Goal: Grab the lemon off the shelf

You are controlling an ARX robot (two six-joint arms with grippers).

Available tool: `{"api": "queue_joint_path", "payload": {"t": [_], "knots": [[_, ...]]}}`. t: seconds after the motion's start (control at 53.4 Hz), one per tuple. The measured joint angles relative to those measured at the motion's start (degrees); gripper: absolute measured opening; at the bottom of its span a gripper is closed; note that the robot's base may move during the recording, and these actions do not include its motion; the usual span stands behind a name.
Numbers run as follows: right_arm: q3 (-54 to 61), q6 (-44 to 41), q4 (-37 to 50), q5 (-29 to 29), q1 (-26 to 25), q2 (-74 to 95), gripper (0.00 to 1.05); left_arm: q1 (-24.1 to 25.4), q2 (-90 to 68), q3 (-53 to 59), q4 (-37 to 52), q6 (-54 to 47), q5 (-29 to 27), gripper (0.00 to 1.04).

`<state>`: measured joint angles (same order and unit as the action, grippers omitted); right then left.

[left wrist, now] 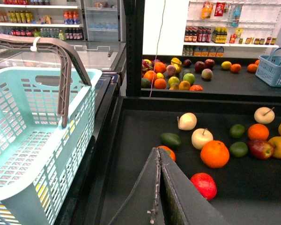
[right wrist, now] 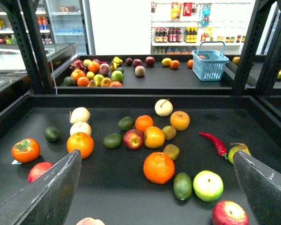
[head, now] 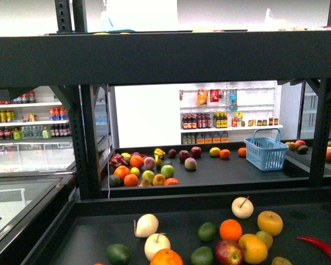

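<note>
Front view: neither of my arms shows; on the shelf point(head: 154, 243) the lemon point(head: 253, 248) lies by one red apple point(head: 228, 252), not yet approached. Left wrist view: my left claw point(left wrist: 158, 154) is clenched, one pale basket point(left wrist: 33, 140) beside. Right wrist view: my right claw point(right wrist: 159, 187) is spread wide; I'd reach forward to the lemon point(right wrist: 154, 137), past one big orange

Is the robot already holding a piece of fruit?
No, the right gripper is wide open and empty above the fruit on the shelf.
</note>
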<state>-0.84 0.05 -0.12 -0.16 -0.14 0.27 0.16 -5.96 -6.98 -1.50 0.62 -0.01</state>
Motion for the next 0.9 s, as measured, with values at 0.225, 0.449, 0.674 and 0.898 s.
{"api": "queue_joint_path", "payload": {"t": [0.225,0.449,0.674,0.898], "knots": [[0.0,0.0,0.0,0.0,0.0,0.0,0.97,0.0,2.1,2.6,0.7,0.0,0.0,0.03],[0.0,0.0,0.0,0.0,0.0,0.0,0.97,0.0,3.1,3.7,0.8,0.0,0.0,0.03],[0.0,0.0,0.0,0.0,0.0,0.0,0.97,0.0,5.5,6.2,1.2,0.0,0.1,0.03],[0.0,0.0,0.0,0.0,0.0,0.0,0.97,0.0,5.6,6.2,1.2,0.0,0.0,0.13]]}}
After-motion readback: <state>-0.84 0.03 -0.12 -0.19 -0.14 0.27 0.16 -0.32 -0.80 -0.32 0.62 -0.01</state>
